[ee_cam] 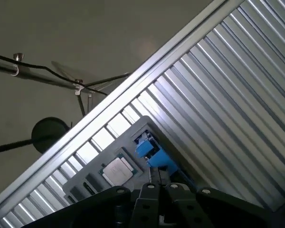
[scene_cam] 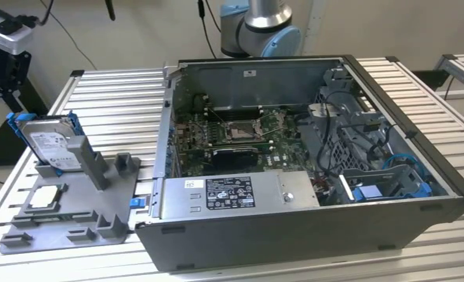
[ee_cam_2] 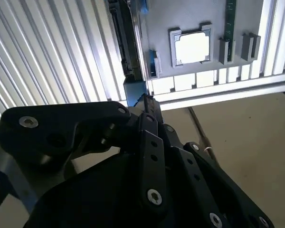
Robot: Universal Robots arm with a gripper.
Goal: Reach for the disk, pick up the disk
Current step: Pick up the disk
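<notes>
The disk (scene_cam: 50,143) is a silver hard drive with a white label in a bright blue bracket. It stands on edge in a slot of the grey holder tray (scene_cam: 90,220) at the exterior view's left. In the second wrist view the disk (ee_cam_2: 126,52) shows edge-on as a dark strip with blue ends. My black gripper (ee_cam_2: 145,100) hangs above the disk's end nearest the table edge, apart from it. In the first wrist view the blue bracket (ee_cam: 149,151) lies just beyond my gripper (ee_cam: 157,183). The fingers are shut with nothing between them.
An open computer case (scene_cam: 294,223) fills the middle of the slatted metal table (scene_cam: 114,100). A small silver chip (ee_cam_2: 192,47) (ee_cam: 118,170) lies flat on the tray beside the disk. The arm's base (scene_cam: 259,23) stands behind the case. Past the table edge are floor (ee_cam_2: 247,137) and a stand with cables (ee_cam: 47,135).
</notes>
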